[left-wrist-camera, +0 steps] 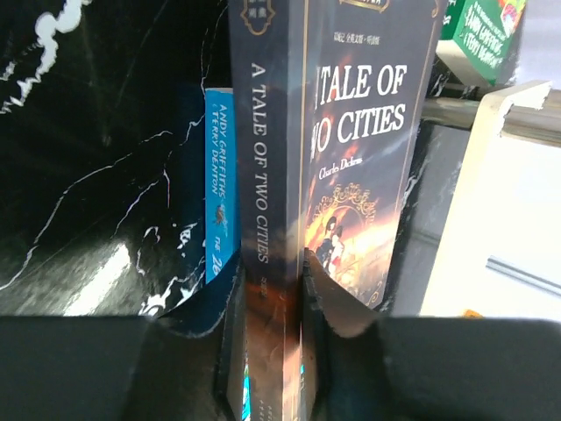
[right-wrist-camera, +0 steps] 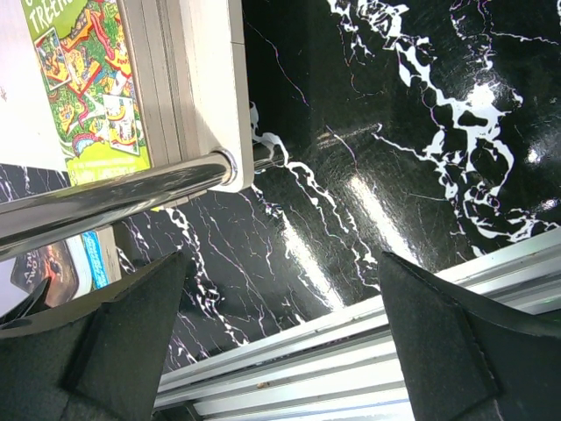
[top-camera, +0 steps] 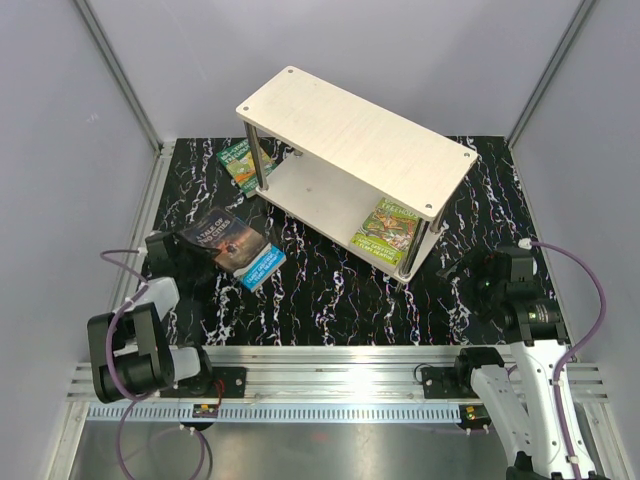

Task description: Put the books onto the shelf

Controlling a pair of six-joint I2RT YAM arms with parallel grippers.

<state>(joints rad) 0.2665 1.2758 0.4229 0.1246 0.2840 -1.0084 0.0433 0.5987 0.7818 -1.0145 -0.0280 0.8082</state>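
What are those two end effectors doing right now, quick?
Left end effector: closed on the dark book.
Right end effector: open, holding nothing.

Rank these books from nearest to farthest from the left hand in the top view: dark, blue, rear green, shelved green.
1. Dark book, in the left hand.
2. Blue book, partly under the dark one.
3. Rear green book, behind the shelf's left end.
4. Shelved green book, lower board, right end.

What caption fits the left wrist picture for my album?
Left gripper pinching A Tale of Two Cities next to a blue paperback.
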